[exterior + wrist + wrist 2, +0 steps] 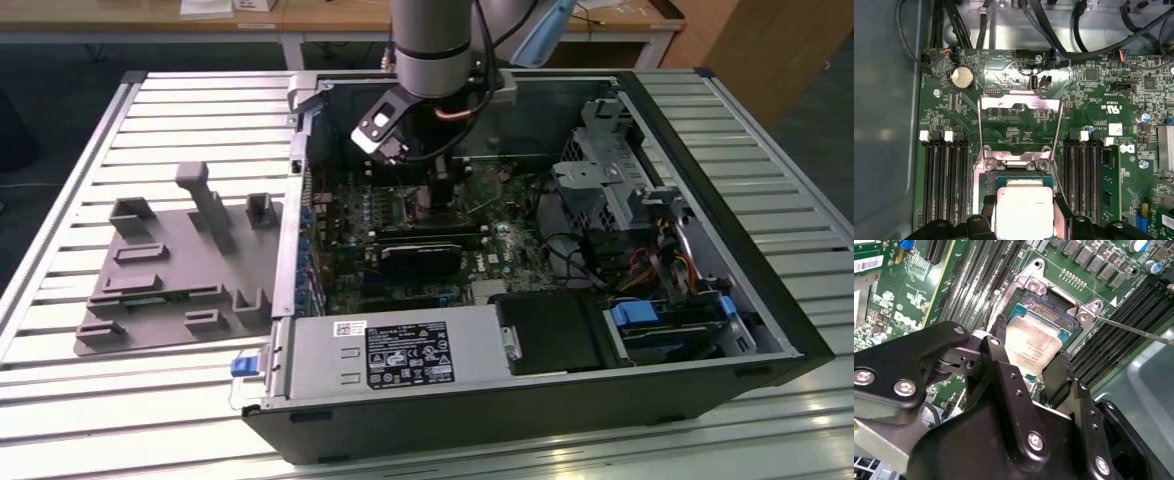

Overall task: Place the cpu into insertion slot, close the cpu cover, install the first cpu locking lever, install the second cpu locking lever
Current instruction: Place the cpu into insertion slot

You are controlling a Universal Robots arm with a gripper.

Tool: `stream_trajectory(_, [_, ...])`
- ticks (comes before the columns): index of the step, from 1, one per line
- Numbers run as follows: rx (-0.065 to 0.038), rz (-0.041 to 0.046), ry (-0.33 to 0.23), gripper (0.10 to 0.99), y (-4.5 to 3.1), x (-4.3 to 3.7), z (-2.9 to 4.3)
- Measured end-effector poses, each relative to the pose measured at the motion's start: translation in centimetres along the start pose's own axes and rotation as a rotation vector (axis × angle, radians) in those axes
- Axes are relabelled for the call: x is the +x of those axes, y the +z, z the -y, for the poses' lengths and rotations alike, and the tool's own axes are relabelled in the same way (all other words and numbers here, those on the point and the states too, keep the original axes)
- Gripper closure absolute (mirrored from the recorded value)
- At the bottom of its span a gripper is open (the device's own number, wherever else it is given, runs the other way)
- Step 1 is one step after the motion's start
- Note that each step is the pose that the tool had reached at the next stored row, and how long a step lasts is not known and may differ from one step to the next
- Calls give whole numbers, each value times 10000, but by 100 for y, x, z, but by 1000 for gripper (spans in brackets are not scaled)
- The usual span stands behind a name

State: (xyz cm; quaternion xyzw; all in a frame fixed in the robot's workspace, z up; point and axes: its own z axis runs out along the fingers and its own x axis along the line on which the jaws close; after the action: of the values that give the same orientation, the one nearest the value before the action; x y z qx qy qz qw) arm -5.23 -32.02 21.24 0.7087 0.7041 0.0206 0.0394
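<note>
Flanking the cpu: memory slots.

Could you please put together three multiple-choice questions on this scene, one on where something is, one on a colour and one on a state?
1. Where is the cpu?
A. on the table outside the case
B. between the fingers of the claw, over the insertion slot
C. on the black card

2. What colour is the motherboard?
A. blue
B. red
C. green

3. How does the cpu cover stand?
A. swung open, away from the slot
B. shut over the chip
C. taken out of the case

Answers:
1 B: in the second wrist view the claw's fingers sit on two opposite edges of the chip, with the slot's dark recess just beyond it.
2 C: the board is green in both wrist views.
3 A: in the first wrist view the silver frame lies folded back, with bare board showing through its window.
</note>
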Motion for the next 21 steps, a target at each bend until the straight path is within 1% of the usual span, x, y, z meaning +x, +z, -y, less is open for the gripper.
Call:
stream_trajectory(6, [1,4,55,549,56,8,20])
stream_trajectory(16, [2,8,97,549,134,40,30])
stream_trajectory(21, [3,9,98,549,140,40,31])
